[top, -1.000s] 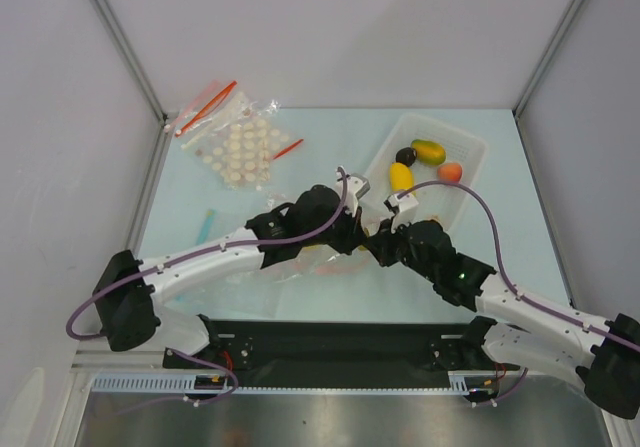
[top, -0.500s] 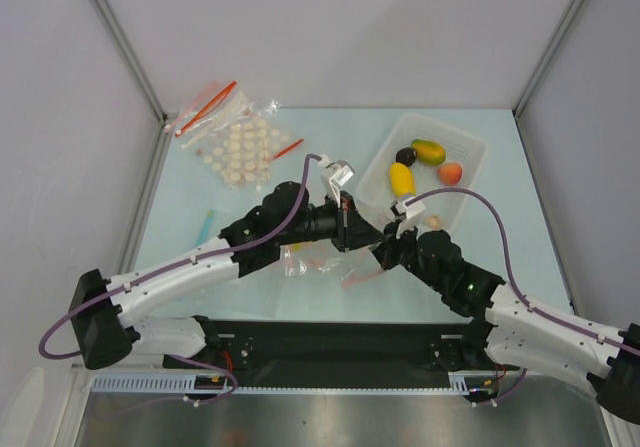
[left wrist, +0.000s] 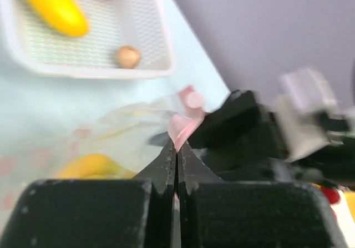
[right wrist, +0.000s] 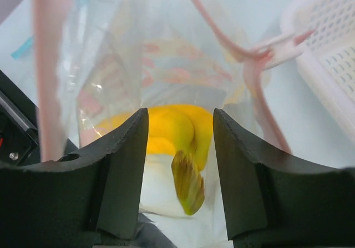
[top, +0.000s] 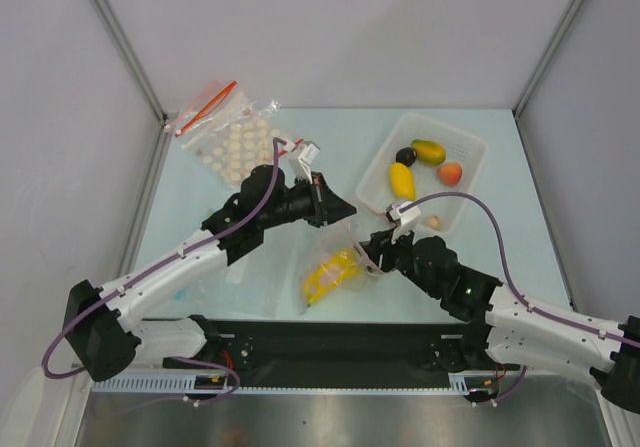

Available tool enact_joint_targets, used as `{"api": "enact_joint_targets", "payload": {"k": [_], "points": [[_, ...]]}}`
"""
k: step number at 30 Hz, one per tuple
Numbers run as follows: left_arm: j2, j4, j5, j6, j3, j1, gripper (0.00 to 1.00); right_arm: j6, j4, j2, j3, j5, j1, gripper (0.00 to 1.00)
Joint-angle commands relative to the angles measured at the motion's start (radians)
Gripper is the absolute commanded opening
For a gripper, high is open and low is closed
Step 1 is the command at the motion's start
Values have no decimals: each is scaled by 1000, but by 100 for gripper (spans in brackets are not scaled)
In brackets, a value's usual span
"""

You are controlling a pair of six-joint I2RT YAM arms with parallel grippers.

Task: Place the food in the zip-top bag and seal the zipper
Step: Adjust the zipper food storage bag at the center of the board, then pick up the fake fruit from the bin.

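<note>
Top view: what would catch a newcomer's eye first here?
The yellow banana bunch lies inside the clear zip-top bag at the near centre of the table, just beyond the right gripper, whose jaws stand apart. The left gripper is shut on the bag's pink zipper. To the far right, the white basket holds more toy fruit, among them a peach and a mango.

Clear thin plastic zip-top bag (right wrist: 111, 70), near centre: crinkled, glossy, catching glare, with faint pink dots.
Yellow toy banana bunch (right wrist: 166, 128) inside: smooth plastic, satin sheen.
White perforated plastic basket (top: 448, 129), far right: matt, fine grid of holes.
Pale blue-green tabletop (top: 340, 132): smooth, dull.
Right gripper fingers (right wrist: 119, 170): matt black, faintly grainy plastic.
</note>
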Motion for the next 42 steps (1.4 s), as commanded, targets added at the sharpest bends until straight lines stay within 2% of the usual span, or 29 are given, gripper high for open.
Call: {"api": "enact_joint_targets", "payload": {"k": [1,4,10,14,18,21,26,29,33,38,42], "points": [[-40,-72,-144,87,37,68,0,-52,26,-32,37,-27,12,54],[-51,-127,-212,127,66,82,0,-66,41,-6,69,-62,9,55],[-75,-248,-365,226,178,82,0,-49,-45,158,279,-64,-12,50],[-103,-283,-483,282,213,85,0,-23,-46,297,428,-172,-69,46],[-112,-303,-612,316,226,93,0,17,-29,385,484,-240,-123,44],[-114,-248,-653,329,163,94,0,40,9,399,456,-327,-181,44],[-47,-98,-596,311,56,94,0,35,23,353,386,-403,-270,59],[16,-18,-530,294,0,94,0,46,21,330,346,-420,-292,60],[81,40,-460,286,-1,94,0,44,34,333,320,-392,-287,56],[44,95,-390,262,-36,93,1,63,75,399,306,-317,-276,49],[32,97,-407,265,-47,79,0,80,124,360,300,-323,-276,45]]}}
